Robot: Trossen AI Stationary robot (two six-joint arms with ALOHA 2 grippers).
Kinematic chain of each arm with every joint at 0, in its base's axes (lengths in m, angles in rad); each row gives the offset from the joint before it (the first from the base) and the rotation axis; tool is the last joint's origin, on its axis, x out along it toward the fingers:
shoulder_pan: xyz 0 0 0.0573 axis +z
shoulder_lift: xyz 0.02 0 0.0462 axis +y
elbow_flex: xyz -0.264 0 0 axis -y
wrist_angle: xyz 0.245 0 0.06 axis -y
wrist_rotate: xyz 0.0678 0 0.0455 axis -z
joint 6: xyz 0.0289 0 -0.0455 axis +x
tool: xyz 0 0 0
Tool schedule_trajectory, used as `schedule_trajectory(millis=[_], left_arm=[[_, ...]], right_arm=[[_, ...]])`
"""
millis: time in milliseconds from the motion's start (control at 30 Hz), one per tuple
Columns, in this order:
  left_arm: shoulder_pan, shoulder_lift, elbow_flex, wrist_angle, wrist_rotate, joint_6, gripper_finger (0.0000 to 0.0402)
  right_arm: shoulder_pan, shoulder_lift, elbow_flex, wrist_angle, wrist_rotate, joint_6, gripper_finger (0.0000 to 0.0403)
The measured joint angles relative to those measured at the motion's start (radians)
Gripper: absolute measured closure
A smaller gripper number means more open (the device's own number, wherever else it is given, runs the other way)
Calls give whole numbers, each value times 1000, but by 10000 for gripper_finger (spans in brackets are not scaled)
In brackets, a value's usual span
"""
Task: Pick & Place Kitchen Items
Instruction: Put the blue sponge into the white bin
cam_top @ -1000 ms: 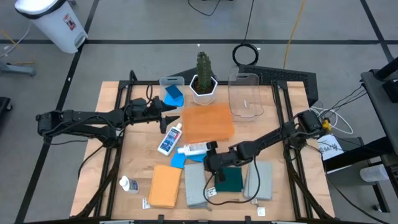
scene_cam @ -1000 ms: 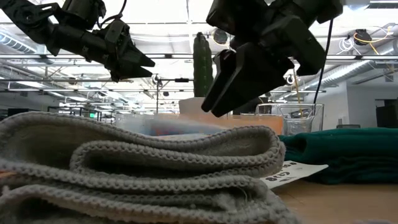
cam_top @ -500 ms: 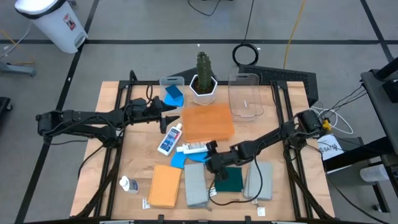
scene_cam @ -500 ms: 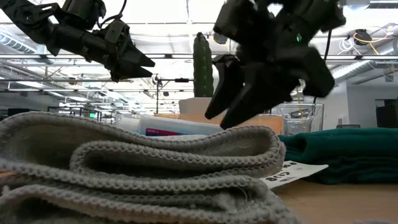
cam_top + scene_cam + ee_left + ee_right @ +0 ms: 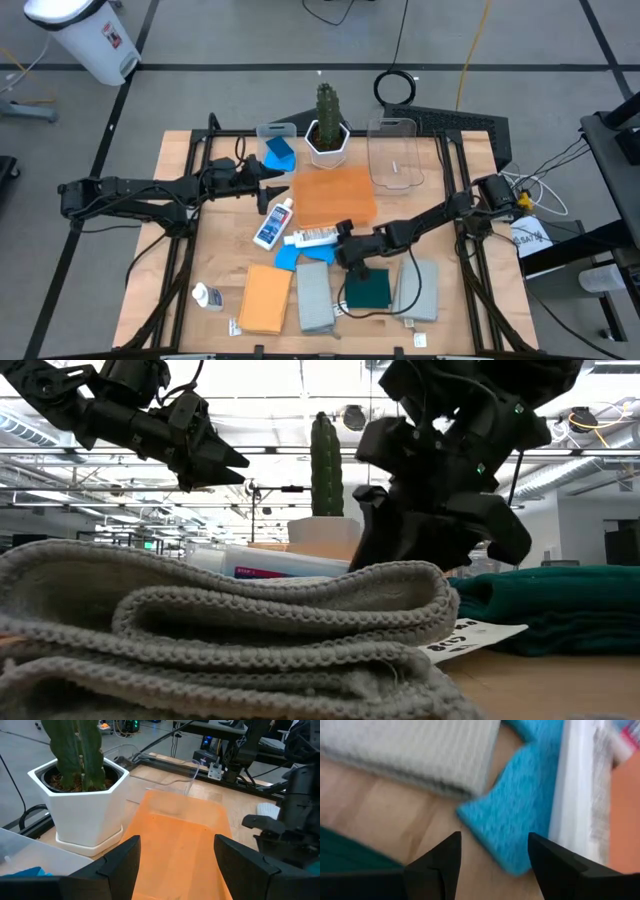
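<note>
Two blue sponges [image 5: 290,257] lie on the table between a lying white bottle [image 5: 312,238] and the grey cloth [image 5: 313,297]. My right gripper [image 5: 340,258] hangs open low over the nearer sponge [image 5: 515,820]. Its fingers [image 5: 440,860] stand on either side of the sponge without touching it. A dark green cloth [image 5: 368,290], an orange cloth [image 5: 265,298] and a second grey cloth [image 5: 418,290] lie along the near edge. Another lying bottle [image 5: 272,222] is left of the tray. My left gripper [image 5: 275,190] waits open above the table, facing the orange tray [image 5: 175,835].
The cactus in its white pot [image 5: 327,135] stands at the far edge between two clear bins. The left bin [image 5: 277,140] holds a blue sponge and the right bin [image 5: 395,155] stands beside the tray. A small white bottle [image 5: 207,296] sits near the front left corner.
My right gripper has come down and moved off the dark green cloth toward the far edge, rolling a little, until it is low over the blue sponge. Its fingers have stayed open.
</note>
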Motion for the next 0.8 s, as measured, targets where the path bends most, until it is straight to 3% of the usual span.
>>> schedule_trajectory(millis=[433, 800], left_arm=[[0, 0, 0, 0, 0, 0, 144], [0, 0, 0, 0, 0, 1, 144]], right_arm=[[-29, 95, -7, 107, -42, -59, 213], [-49, 98, -7, 96, -57, -42, 343]])
